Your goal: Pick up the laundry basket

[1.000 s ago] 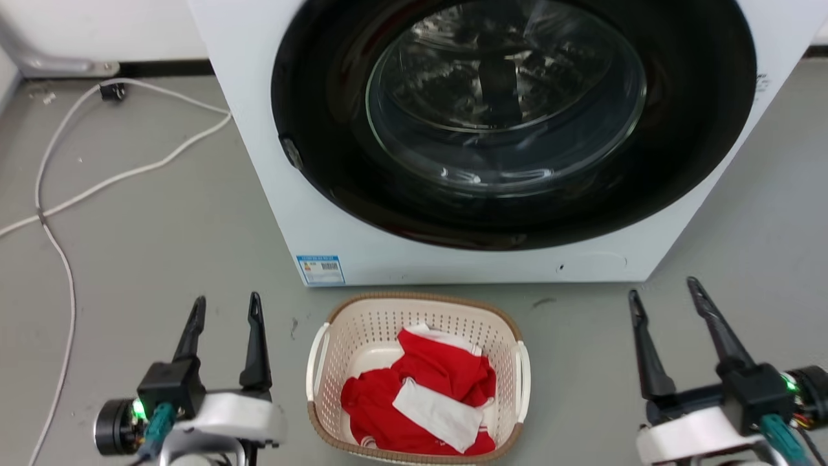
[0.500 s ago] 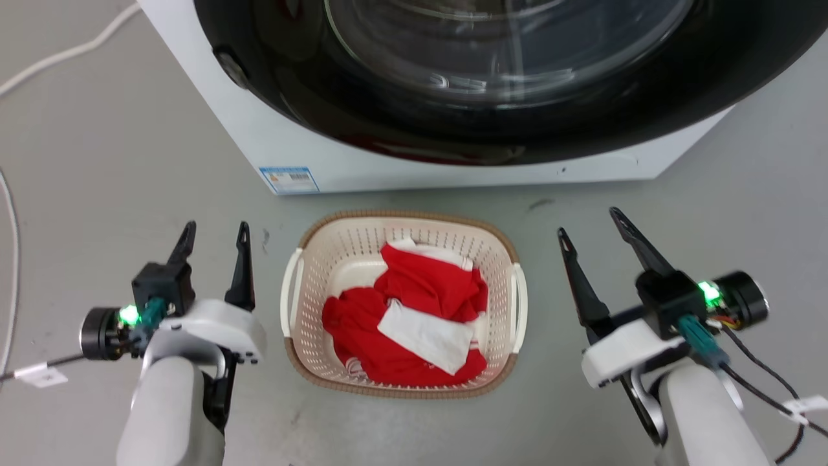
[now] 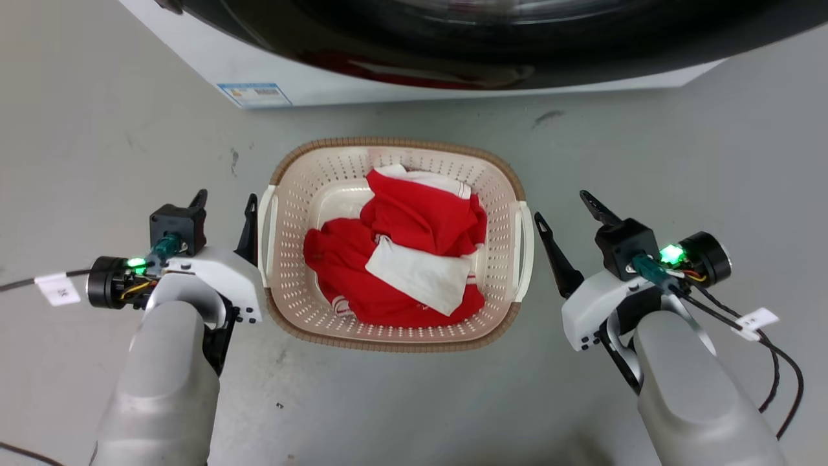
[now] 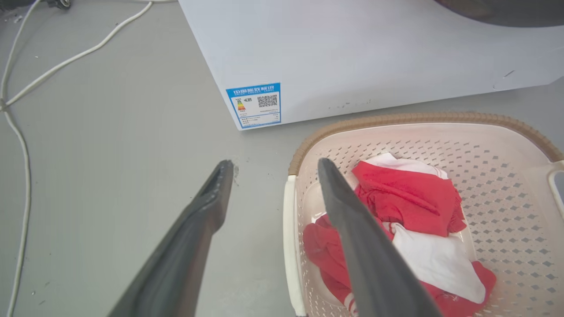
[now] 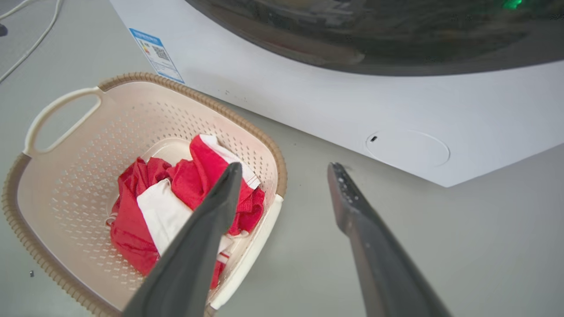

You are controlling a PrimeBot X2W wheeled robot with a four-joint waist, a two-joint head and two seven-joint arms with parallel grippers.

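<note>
Since a second ago, the left gripper (image 3: 226, 196) and the right gripper (image 3: 561, 206), both spread wide, have been brought in beside the laundry basket (image 3: 388, 342), which is set on the floor before the washing machine (image 3: 362, 84). Nothing is gripped yet; the handles are judged within reach.

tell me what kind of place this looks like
Probably a laundry area, or a test room set up as one. A white front-loading washing machine with a dark round door stands on a bare grey floor, and right in front of it sits a laundry basket holding red and white clothes.
</note>
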